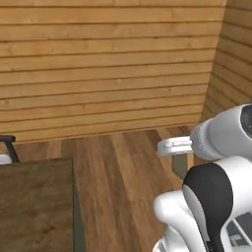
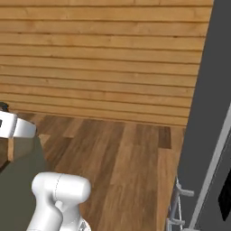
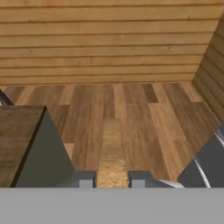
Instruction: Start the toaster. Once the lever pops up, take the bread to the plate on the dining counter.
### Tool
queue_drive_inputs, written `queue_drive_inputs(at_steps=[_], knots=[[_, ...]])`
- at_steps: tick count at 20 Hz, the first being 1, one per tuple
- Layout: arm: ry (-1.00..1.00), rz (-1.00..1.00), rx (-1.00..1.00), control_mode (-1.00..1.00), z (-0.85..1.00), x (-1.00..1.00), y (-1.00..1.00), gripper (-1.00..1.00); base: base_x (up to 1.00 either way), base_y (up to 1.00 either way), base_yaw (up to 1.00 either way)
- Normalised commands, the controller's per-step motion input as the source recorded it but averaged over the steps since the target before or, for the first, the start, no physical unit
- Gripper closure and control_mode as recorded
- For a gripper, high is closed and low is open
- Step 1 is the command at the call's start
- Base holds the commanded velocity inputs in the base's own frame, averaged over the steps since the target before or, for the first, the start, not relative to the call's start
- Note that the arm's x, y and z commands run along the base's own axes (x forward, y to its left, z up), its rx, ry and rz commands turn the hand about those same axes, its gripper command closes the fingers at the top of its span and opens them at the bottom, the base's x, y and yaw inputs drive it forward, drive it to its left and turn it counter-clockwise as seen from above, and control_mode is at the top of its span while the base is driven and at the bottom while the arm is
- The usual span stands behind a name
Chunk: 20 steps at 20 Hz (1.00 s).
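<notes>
Bread (image 3: 112, 153) edge-on, upright; dining counter (image 3: 19, 140) beside, left.

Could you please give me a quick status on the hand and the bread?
Hand shut on the bread, slice edge-on between the fingers. Dining counter corner low left in hand view. Plate not spotted. Open floor ahead.

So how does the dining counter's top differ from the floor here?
The dining counter top is a darker, duller brown; the floor is warmer and reddish-brown. The counter top is one slab raised on a sage-green base; the floor lies lower, in long planks of varied tone. Both show wood grain.
</notes>
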Motion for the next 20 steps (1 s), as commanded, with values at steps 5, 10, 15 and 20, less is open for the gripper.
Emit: queue_drive_inputs(at_steps=[5,10,15,20], knots=[[0.00,0.00,0.00,1.00,0.00,0.00,0.00,1.00,1.00,-0.13,0.23],[0.00,0.00,0.00,1.00,0.00,0.00,0.00,1.00,1.00,-0.19,0.24],[0.00,0.00,0.00,1.00,0.00,0.00,0.00,1.00,1.00,-0.17,0.25],[0.00,0.00,0.00,1.00,0.00,0.00,0.00,1.00,1.00,-0.17,0.31]])
